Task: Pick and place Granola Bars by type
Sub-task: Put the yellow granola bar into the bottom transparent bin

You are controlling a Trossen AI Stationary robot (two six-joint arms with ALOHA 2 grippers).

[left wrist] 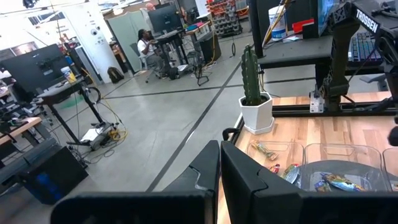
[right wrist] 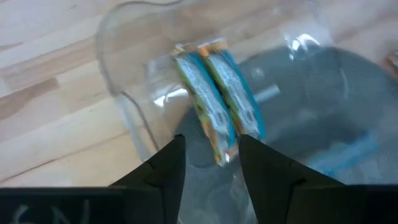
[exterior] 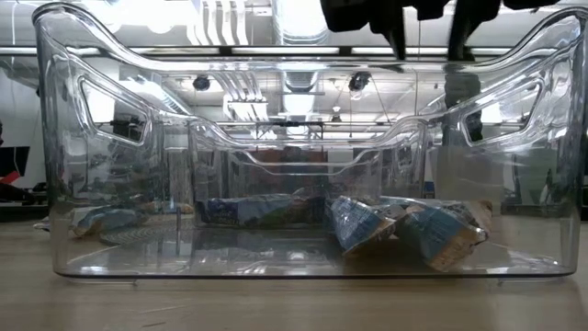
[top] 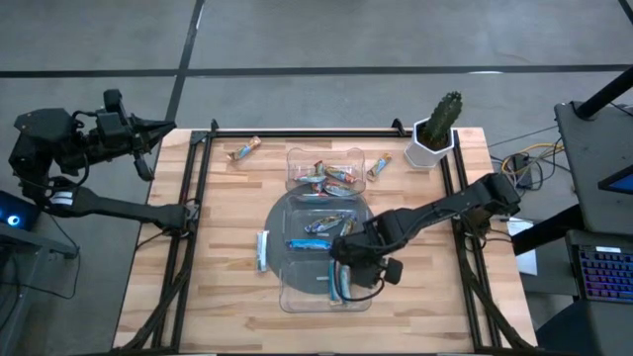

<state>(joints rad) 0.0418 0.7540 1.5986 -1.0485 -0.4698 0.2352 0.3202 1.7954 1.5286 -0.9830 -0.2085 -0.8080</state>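
A clear compartment tray [top: 281,220] sits mid-table. Two light blue Granola Bars [right wrist: 217,102] lie side by side on the floor of its near compartment [top: 294,297]. My right gripper [right wrist: 212,152] hangs open above them, pointing steeply down, its fingers on either side of the bars' closer ends [right wrist: 225,149]. More bars lie in the round middle part [top: 318,225] and the far compartment [top: 331,174]. Loose bars rest flat on the table: a blue one [top: 262,249], one at the far left [top: 244,149], one beside the far compartment [top: 378,167]. My left gripper [left wrist: 219,174] is shut, raised beyond the table's far left corner [top: 163,129].
A potted cactus [top: 435,132] stands at the table's far right corner. Black rails [top: 188,247] run along the left, right and far edges. Bare wood lies left of the tray and along the near edge. The tray's tall clear walls [exterior: 55,138] fill the low view.
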